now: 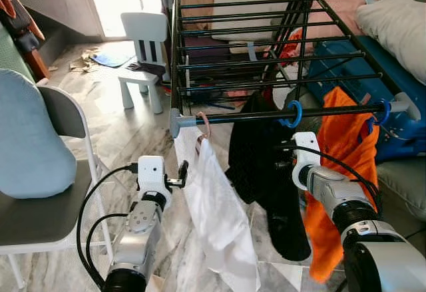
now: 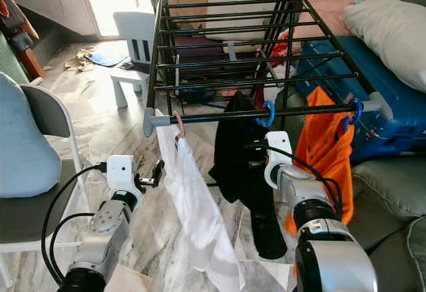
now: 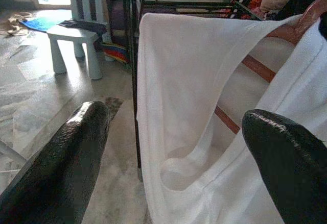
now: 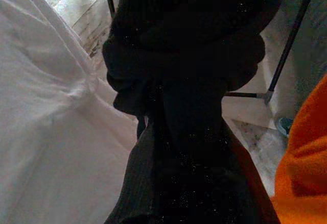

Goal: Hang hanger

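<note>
Nearest, left gripper (image 3: 168, 147) spread wide, released, facing white shirt (image 1: 216, 212) on its hanger (image 1: 203, 129), already hooked over drying rack (image 1: 266, 59) front bar so cloth drapes free. Right gripper (image 1: 296, 147) against black garment (image 1: 266, 172); finger state impossible to tell.

both arms are silver metal, chunky ribbed joints near the wrists; each wrist carries a white boxy block with rounded corners; black cables loop out from the left arm (image 1: 136, 239) and curl over the right arm (image 1: 346, 205) too; left pincer (image 3: 173, 157) has two fat glossy black fingers (image 3: 61, 163), rounded at the tips
</note>
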Available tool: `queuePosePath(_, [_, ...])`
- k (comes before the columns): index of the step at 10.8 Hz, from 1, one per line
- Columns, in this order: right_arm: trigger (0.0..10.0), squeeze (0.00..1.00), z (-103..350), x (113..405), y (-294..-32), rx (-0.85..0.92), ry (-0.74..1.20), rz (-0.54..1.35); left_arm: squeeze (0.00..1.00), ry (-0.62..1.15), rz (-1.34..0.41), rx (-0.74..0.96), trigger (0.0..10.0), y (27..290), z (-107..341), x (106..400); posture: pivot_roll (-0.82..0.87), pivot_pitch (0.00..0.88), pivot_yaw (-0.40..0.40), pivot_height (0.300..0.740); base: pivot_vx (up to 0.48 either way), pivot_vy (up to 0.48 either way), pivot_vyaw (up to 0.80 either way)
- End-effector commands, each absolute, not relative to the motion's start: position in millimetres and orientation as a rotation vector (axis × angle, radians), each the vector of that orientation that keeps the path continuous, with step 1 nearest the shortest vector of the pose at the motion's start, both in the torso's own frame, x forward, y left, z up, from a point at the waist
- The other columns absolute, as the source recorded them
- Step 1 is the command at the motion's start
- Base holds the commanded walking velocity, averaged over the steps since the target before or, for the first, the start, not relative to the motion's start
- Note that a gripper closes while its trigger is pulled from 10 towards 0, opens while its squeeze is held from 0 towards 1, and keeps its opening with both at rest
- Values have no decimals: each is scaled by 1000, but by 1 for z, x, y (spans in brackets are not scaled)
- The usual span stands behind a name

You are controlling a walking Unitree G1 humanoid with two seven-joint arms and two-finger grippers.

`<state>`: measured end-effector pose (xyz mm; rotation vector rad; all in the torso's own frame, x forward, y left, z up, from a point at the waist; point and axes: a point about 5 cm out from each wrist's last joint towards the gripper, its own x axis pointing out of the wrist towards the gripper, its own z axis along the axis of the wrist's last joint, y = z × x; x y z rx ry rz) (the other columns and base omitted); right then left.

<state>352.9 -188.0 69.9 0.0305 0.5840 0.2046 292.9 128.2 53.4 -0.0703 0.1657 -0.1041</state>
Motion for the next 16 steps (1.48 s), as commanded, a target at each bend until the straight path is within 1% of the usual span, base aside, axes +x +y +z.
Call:
queuePosePath(1, [10000, 0, 76, 358, -184, 36, 567, 204, 0, 159, -93, -60, 10000, 131, 56, 294, -141, 0, 26, 740, 0, 0, 0])
queuePosePath(4, [10000, 0, 75, 358, -184, 29, 576, 205, 0, 161, -93, -60, 10000, 132, 57, 294, -139, 0, 27, 740, 0, 0, 0])
queuePosePath(5, [10000, 0, 76, 358, -191, -8, 543, 187, 0, 180, -94, -65, 10000, 127, 55, 295, -153, 0, 31, 740, 0, 0, 0])
queuePosePath(8, [10000, 0, 76, 358, -194, -39, 545, 172, 0, 183, -96, -68, 10000, 125, 54, 295, -155, 0, 30, 740, 0, 0, 0])
queuePosePath(10, [10000, 0, 78, 359, -190, -22, 520, 196, 0, 186, -96, -69, 10000, 125, 54, 295, -155, 0, 29, 740, 0, 0, 0])
queuePosePath(16, [10000, 0, 78, 359, -192, -25, 520, 185, 0, 190, -92, -70, 10000, 125, 53, 295, -155, 0, 26, 740, 0, 0, 0])
